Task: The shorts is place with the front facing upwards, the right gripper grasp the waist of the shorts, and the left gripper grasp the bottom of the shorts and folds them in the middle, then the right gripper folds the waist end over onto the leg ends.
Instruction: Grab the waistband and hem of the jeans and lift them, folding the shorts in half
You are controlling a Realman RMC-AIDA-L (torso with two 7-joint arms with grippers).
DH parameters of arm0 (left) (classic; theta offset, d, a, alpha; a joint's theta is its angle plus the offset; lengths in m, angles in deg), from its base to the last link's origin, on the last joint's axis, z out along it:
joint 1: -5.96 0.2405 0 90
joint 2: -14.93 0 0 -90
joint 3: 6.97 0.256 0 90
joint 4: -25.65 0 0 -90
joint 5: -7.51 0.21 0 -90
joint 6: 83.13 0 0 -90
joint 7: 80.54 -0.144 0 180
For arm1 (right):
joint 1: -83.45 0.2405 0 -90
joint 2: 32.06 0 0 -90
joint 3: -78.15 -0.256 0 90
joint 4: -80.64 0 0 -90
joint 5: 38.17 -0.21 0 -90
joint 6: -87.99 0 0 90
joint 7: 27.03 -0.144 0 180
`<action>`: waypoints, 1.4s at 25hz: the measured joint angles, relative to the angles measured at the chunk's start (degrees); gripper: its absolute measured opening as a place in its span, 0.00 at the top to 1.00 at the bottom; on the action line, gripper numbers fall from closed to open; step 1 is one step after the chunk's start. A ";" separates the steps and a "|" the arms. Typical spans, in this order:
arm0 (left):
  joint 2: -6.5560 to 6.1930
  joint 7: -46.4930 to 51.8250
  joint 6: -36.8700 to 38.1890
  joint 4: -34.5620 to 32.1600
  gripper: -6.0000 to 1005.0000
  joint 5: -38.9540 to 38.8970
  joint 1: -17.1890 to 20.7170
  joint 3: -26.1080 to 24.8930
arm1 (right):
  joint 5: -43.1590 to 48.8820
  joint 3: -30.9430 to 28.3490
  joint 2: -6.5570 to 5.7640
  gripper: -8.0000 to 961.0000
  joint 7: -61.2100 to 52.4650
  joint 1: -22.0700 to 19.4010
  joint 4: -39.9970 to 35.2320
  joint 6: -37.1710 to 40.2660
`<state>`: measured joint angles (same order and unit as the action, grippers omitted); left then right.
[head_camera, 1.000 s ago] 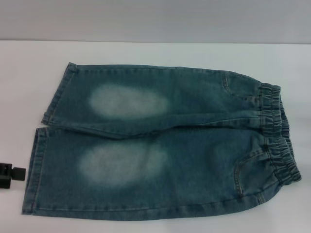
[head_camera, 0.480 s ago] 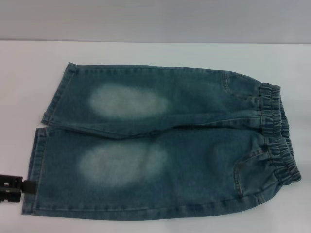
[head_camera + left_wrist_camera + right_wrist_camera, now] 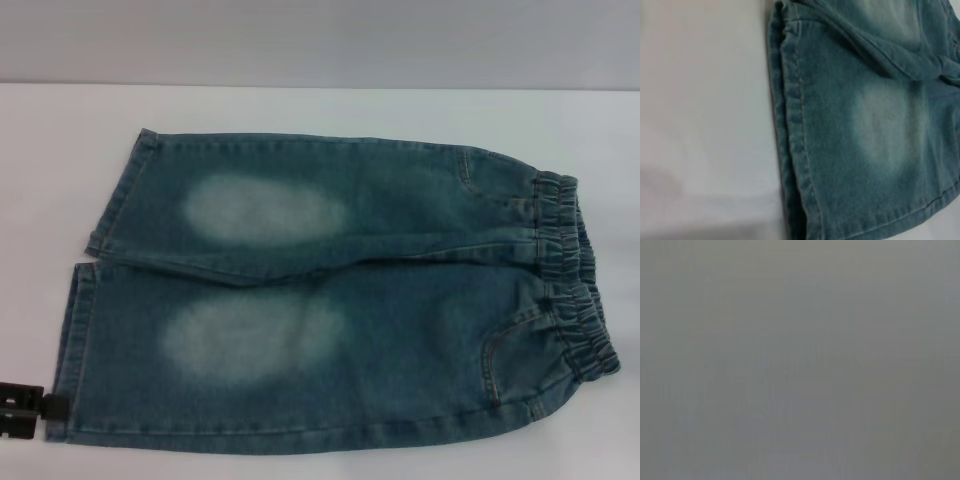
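The blue-green denim shorts (image 3: 340, 290) lie flat on the white table (image 3: 300, 108), front up, with pale oval patches on both legs. The gathered elastic waist (image 3: 572, 275) is at the right. The bottom of the shorts, the two straight hems (image 3: 72, 350), points left. My left gripper (image 3: 30, 408) shows as a black piece at the picture's left edge, right beside the front corner of the near leg's hem. The left wrist view looks down on that hem (image 3: 790, 130) and a faded patch (image 3: 885, 125). The right gripper is out of view, and its wrist view shows only plain grey.
Bare white table (image 3: 705, 100) stretches left of the hems and behind the shorts. A grey wall (image 3: 320, 40) rises beyond the table's far edge.
My left gripper has slid toward the front edge along the near leg's hem and a little closer to its corner. The shorts have not moved.
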<state>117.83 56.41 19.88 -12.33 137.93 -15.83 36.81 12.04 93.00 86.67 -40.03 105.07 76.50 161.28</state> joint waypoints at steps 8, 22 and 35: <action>0.12 -0.14 -0.80 0.07 0.17 0.63 0.17 -0.16 | 0.14 0.07 -0.02 0.39 0.00 -0.09 -0.09 -0.02; 0.09 -0.13 -1.61 0.36 0.17 0.73 0.26 -0.20 | 0.16 0.30 -0.09 0.40 0.00 -0.27 -0.71 -0.26; 0.09 -1.54 -4.01 2.39 0.17 0.71 -0.19 0.25 | 0.16 0.53 -0.09 0.40 0.00 -0.54 -0.78 -0.26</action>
<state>117.92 54.87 15.87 -9.94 138.64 -16.02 37.06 12.20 93.53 86.58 -40.03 104.53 75.72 161.02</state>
